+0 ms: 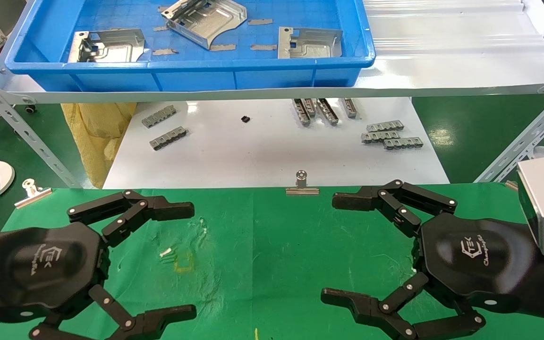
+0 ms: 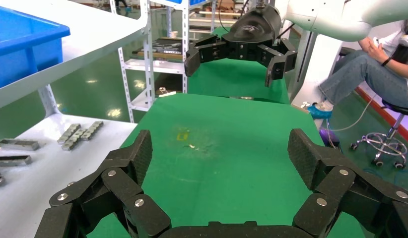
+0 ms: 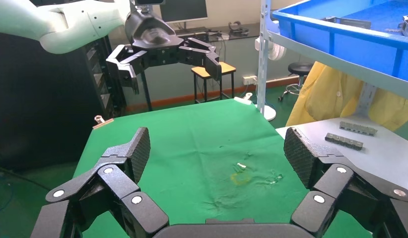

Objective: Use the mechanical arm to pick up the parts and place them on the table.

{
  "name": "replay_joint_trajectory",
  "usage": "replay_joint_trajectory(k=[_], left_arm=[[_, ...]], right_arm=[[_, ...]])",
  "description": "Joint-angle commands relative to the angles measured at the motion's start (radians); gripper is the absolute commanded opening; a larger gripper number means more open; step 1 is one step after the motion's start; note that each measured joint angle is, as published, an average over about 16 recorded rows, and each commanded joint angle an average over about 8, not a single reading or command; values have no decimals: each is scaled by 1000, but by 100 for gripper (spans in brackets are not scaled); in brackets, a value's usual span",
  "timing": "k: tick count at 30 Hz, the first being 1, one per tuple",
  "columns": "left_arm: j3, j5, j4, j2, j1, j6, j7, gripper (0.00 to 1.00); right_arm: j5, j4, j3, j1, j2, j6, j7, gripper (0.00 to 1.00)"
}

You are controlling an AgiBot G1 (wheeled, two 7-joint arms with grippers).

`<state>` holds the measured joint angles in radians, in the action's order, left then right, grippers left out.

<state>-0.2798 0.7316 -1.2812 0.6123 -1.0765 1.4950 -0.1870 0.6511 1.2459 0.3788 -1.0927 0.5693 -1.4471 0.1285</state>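
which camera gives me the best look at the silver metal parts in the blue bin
The head view: it looks down into the blue bin and shows two parts whole and most of a third. The right wrist view catches only part edges over the rim; the left wrist view shows none.

My left hand (image 1: 154,257) and my right hand (image 1: 361,250) hover spread wide over the near surface covered in wrinkled green cloth (image 1: 262,255), one at each side, with the yellowish stain (image 1: 183,264) between them and nearer my left. Beyond the far edge of that surface lies the white board (image 1: 262,156) carrying small grey toothed bars (image 1: 392,137) at its left and right. Above it, on the white metal shelf (image 1: 442,80), the blue plastic crate (image 1: 196,71) holds three shiny silver stamped sheet-metal plates (image 1: 307,43), well apart.
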Motion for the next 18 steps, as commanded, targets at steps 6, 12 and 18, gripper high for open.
replay_joint_trajectory(k=[6,12,18], left_arm=[[0,0,0,0,0,0,0,100],[0,0,0,0,0,0,0,100],[0,0,0,0,0,0,0,100]], right_arm=[[0,0,0,0,0,0,0,100],[0,0,0,0,0,0,0,100],[0,0,0,0,0,0,0,100]])
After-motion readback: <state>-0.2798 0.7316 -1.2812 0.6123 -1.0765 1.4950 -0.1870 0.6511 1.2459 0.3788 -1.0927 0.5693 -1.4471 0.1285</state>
